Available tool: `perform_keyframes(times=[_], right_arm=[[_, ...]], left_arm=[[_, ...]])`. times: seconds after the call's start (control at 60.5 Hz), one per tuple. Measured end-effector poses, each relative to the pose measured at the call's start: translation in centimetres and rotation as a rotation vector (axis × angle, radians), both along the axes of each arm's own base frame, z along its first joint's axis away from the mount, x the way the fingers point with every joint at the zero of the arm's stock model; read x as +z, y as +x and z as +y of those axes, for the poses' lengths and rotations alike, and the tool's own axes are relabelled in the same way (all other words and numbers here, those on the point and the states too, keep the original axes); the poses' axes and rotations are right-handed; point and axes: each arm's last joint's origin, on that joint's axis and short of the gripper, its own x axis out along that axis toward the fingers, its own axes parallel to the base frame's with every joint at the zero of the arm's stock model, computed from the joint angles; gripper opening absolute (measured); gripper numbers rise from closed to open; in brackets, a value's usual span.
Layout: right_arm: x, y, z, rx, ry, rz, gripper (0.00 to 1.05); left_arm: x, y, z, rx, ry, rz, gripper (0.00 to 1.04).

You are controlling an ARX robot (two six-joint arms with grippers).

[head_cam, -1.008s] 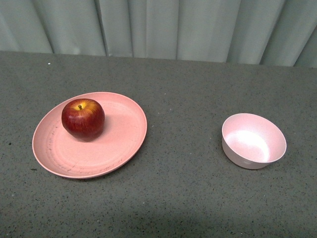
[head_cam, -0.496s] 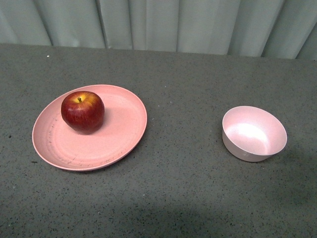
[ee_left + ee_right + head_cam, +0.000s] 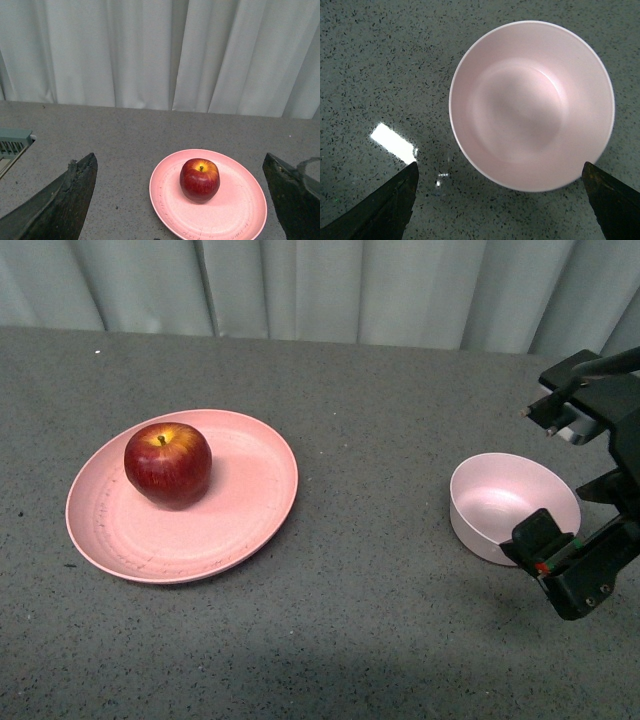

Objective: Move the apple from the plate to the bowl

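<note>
The apple (image 3: 167,464) looks firm, glossy and roll-prone, best gripped across its girth; left claw (image 3: 179,156) and right claw (image 3: 545,480) gape released.

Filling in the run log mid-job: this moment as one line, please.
apple on plate, untouched | bowl empty | right gripper open above bowl | left gripper open, facing apple, apart | apple not yet grasped

Front view high over the counter (image 3: 380,640), angled down toward the curtain (image 3: 300,290), plate (image 3: 240,510) left, bowl (image 3: 500,500) right, left wrist view low, level, farther back, sharing the plate (apple (image 3: 167,464) too), right wrist view close, straight down on the bowl
</note>
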Motion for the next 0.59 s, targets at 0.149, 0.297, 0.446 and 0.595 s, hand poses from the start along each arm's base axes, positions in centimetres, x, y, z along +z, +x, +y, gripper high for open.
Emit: perform_keyframes(times=[0.149,0.297,0.446,0.595], right_arm=[[-1.1,1.2,0.8,0.039,-0.018,0.044,0.95],[-2.3,2.0,1.5,0.070,-0.037,0.091,0.95],[-2.8,2.8,2.0,0.078,-0.034,0.100,0.95],[-3.0,3.3,2.1,0.081,-0.033,0.103,0.69]], left_arm=[[0.0,0.0,0.0,0.000,0.000,0.000,0.98],[0.0,0.0,0.0,0.000,0.000,0.000,0.98],[0.0,0.0,0.0,0.000,0.000,0.000,0.98],[0.0,0.0,0.0,0.000,0.000,0.000,0.98]])
